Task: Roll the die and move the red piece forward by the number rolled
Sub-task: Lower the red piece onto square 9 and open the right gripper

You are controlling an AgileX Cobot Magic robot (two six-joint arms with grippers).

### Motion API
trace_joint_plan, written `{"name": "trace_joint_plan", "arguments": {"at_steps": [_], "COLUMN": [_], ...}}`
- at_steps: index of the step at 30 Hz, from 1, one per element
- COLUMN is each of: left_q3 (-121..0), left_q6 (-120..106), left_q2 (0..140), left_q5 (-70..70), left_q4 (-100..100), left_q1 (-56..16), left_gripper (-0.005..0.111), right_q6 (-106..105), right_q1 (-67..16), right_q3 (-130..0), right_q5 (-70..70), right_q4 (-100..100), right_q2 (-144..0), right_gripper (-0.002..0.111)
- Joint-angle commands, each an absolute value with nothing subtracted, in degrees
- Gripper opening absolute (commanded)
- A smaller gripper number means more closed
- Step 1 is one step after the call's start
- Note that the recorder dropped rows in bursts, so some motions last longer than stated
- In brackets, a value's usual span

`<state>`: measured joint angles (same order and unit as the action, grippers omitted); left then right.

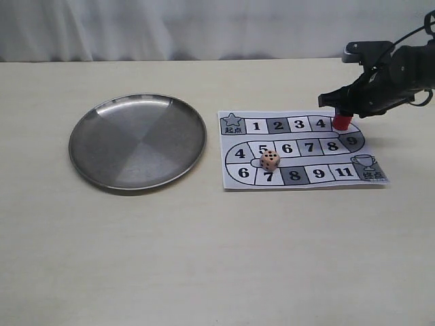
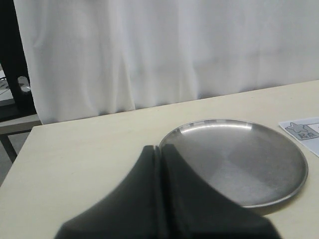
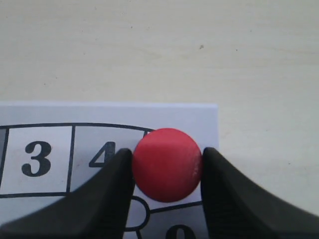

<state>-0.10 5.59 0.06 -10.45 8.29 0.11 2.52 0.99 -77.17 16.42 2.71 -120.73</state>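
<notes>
The red piece [image 1: 342, 121] stands at the right end of the board's top row, just past square 4. My right gripper [image 1: 344, 115] is shut on the red piece [image 3: 167, 165], one black finger pressed to each side of it. The pale tan die [image 1: 270, 159] rests on the paper board [image 1: 299, 149] near squares 5 and 7, with several black pips on top. My left gripper [image 2: 159, 149] is shut with nothing between its fingers, hovering near the steel plate; it does not show in the exterior view.
A round steel plate [image 1: 137, 140] lies left of the board, also in the left wrist view as the plate [image 2: 249, 164]. A white curtain hangs behind the table's far edge. The board's corner [image 2: 304, 132] shows beside the plate.
</notes>
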Motion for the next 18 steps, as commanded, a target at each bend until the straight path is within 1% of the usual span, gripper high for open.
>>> {"name": "trace_joint_plan", "arguments": {"at_steps": [1,7,9,10,16,18], "left_q3": [0.0,0.0,0.0,0.0,0.0,0.0], "left_q6": [5.6,5.6,5.6,5.6,5.6,5.6], "left_q2": [0.0,0.0,0.0,0.0,0.0,0.0], "left_q5": [-9.9,-9.9,-9.9,-9.9,-9.9,-9.9], "left_q4": [8.3,8.3,8.3,8.3,8.3,8.3], "left_q1": [0.0,0.0,0.0,0.0,0.0,0.0], "left_gripper": [0.000,0.000,0.000,0.000,0.000,0.000], "right_q6": [2.6,2.6,2.6,2.6,2.4,2.4], "right_q1": [1.3,1.3,1.3,1.3,1.3,1.3], "right_q3": [-76.9,-76.9,-76.9,-76.9,-76.9,-76.9], "right_q5": [19.8,19.8,19.9,19.9,20.1,20.2], "right_q4": [2.3,2.3,2.3,2.3,2.2,2.2], "right_q2": [-120.8,-120.2,-120.2,-120.2,-120.2,-119.6], "right_gripper": [0.005,0.005,0.007,0.017,0.066,0.078]}}
